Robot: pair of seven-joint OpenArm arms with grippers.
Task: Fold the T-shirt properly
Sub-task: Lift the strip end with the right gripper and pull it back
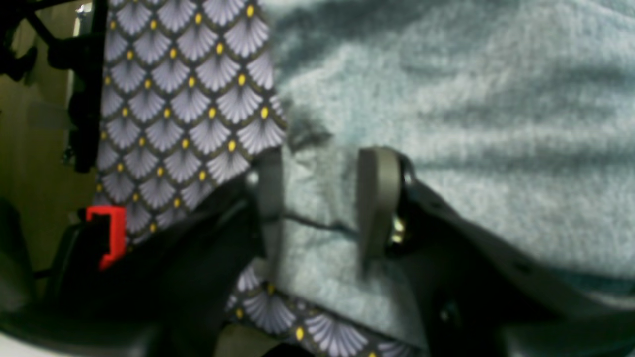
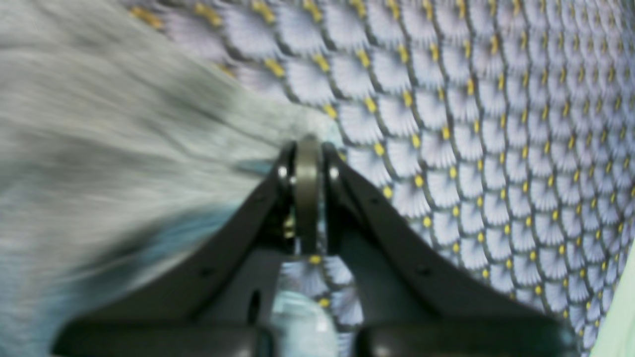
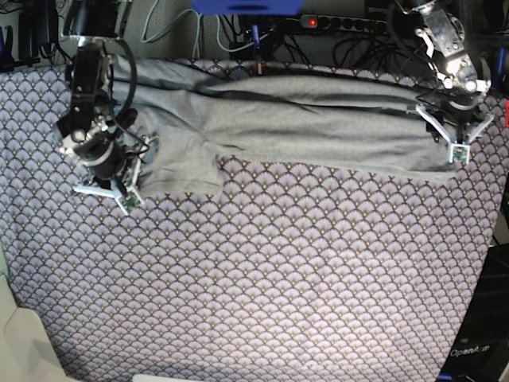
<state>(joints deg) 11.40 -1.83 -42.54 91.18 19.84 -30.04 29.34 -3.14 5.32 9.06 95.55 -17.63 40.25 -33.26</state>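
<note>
The light grey T-shirt [image 3: 302, 119] lies stretched across the far part of the table, with creases along its length. My left gripper [image 3: 455, 134] stands over the shirt's right end. In the left wrist view this gripper [image 1: 322, 198] is open, its fingers [image 1: 377, 198] apart, with shirt fabric [image 1: 446, 99] and a dark seam between them. My right gripper [image 3: 119, 171] is at the shirt's left end, by the sleeve. Seen from the right wrist, that gripper [image 2: 307, 148] is shut, and the blurred grey fabric [image 2: 99, 124] tapers into its tips.
The purple scallop-patterned tablecloth [image 3: 254, 278] covers the whole table. Cables and a power strip [image 3: 334, 22] run along the back. The table's right edge [image 3: 487, 263] drops off beside the left arm. A black stand [image 1: 84, 89] and a red part [image 1: 111, 233] show past the cloth's edge.
</note>
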